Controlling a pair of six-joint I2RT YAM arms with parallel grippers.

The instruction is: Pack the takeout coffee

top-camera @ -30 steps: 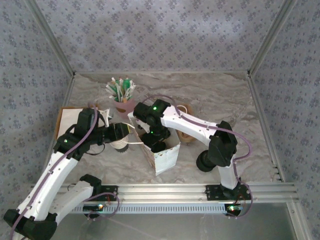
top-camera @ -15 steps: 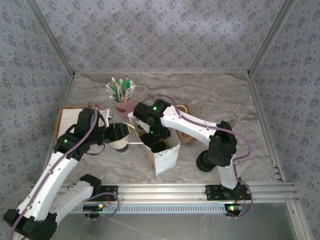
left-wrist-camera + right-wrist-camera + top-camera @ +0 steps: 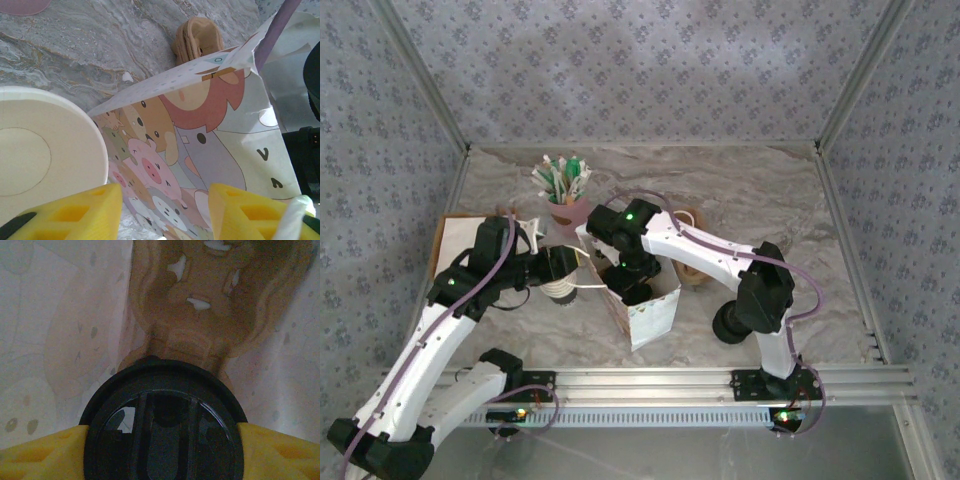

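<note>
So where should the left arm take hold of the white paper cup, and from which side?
Probably the outer wall just below the rim of the white cup, left fingers either side, coming from its left, away from the patterned bag. The mouth is open with no lid, so the rim stiffens the round wall there, and the bag stands close on its right.

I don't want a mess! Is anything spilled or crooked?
No spill that I can see. Only the paper bag looks wonky: its mouth seems bent out of square. The black lid is down inside it.
</note>
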